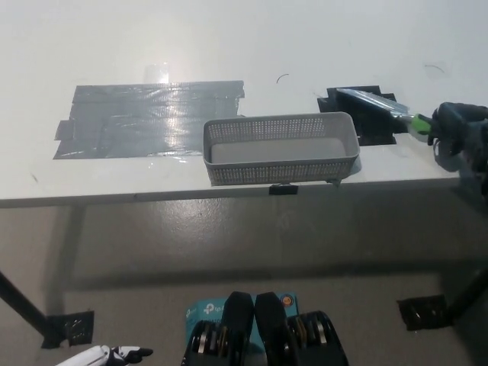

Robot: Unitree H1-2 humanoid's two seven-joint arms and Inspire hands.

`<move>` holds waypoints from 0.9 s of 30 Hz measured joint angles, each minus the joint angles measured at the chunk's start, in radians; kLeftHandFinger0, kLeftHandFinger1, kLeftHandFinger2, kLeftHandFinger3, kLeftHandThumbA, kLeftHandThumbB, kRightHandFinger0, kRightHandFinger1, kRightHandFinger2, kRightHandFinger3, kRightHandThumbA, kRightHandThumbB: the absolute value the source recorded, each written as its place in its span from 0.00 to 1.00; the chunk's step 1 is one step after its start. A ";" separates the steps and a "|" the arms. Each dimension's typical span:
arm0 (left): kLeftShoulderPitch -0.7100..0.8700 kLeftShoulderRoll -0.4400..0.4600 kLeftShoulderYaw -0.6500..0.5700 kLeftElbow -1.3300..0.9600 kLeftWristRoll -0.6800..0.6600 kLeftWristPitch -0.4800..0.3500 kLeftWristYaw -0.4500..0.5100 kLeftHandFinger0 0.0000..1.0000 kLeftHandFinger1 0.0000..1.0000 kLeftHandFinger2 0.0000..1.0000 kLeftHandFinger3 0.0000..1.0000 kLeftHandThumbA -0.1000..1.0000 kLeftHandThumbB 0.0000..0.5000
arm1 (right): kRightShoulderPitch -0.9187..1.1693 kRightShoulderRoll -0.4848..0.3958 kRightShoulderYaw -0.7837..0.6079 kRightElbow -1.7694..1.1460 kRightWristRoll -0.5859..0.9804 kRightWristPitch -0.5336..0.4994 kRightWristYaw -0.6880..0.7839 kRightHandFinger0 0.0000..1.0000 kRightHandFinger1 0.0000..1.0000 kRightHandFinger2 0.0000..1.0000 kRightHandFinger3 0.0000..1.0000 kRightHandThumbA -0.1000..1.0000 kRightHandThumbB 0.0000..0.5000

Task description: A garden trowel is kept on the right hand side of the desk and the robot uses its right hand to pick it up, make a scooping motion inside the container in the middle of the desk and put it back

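The garden trowel [377,104] has a silver blade and a green handle. It lies low over the black patch [366,122] on the right of the desk, blade pointing left and away. My black right hand [457,136] is at the desk's right edge, shut around the end of the green handle. The grey mesh container [343,152] stands in the middle near the front edge, just left of the trowel, with nothing seen inside. My white left hand [107,354] hangs at the bottom left, well below the desk and mostly out of the picture.
A wide patch of grey tape [145,118] covers the desk left of the container. The white desk's front edge [152,196] runs across the picture, with floor below it. A small black clip [284,188] sits under the container at that edge.
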 measured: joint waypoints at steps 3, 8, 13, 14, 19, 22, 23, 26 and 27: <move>0.003 0.000 0.005 0.000 -0.001 0.000 0.000 1.00 1.00 1.00 1.00 1.00 0.73 | -0.007 0.012 0.029 0.000 -0.006 0.023 0.000 1.00 1.00 1.00 1.00 0.37 0.40; 0.004 0.000 0.010 0.000 0.000 0.000 0.000 1.00 1.00 1.00 1.00 1.00 0.75 | -0.014 0.014 0.055 -0.047 -0.006 0.074 0.051 1.00 1.00 1.00 1.00 0.52 0.73; 0.004 0.000 0.014 0.000 0.001 0.000 0.000 1.00 1.00 1.00 1.00 1.00 0.75 | -0.014 0.018 0.081 -0.129 -0.002 0.106 0.123 1.00 1.00 1.00 1.00 0.66 0.91; 0.005 0.000 0.014 0.000 0.002 0.000 0.000 1.00 1.00 1.00 1.00 1.00 0.75 | -0.014 0.017 0.083 -0.142 -0.001 0.112 0.135 1.00 1.00 1.00 1.00 0.66 0.91; 0.009 0.000 0.021 0.000 0.001 0.000 0.000 1.00 1.00 1.00 1.00 1.00 0.65 | -0.014 0.012 0.095 -0.178 -0.001 0.129 0.191 1.00 1.00 1.00 1.00 0.68 1.00; 0.012 0.000 0.026 0.000 0.000 0.000 0.000 1.00 1.00 1.00 1.00 1.00 0.64 | -0.021 -0.007 0.105 -0.183 0.006 0.134 0.258 1.00 1.00 1.00 1.00 0.72 1.00; 0.013 0.000 0.029 0.000 -0.001 0.000 0.000 1.00 1.00 1.00 1.00 1.00 0.65 | -0.025 -0.015 0.108 -0.182 0.008 0.134 0.275 1.00 1.00 1.00 1.00 0.79 1.00; 0.014 0.000 0.034 0.000 -0.001 0.000 0.000 1.00 1.00 1.00 1.00 1.00 0.66 | -0.048 -0.047 0.122 -0.186 0.014 0.133 0.337 1.00 1.00 1.00 1.00 0.86 1.00; 0.014 0.000 0.035 0.001 -0.001 0.000 0.000 1.00 1.00 1.00 1.00 1.00 0.64 | -0.057 -0.061 0.125 -0.192 0.017 0.133 0.360 1.00 1.00 1.00 1.00 0.88 1.00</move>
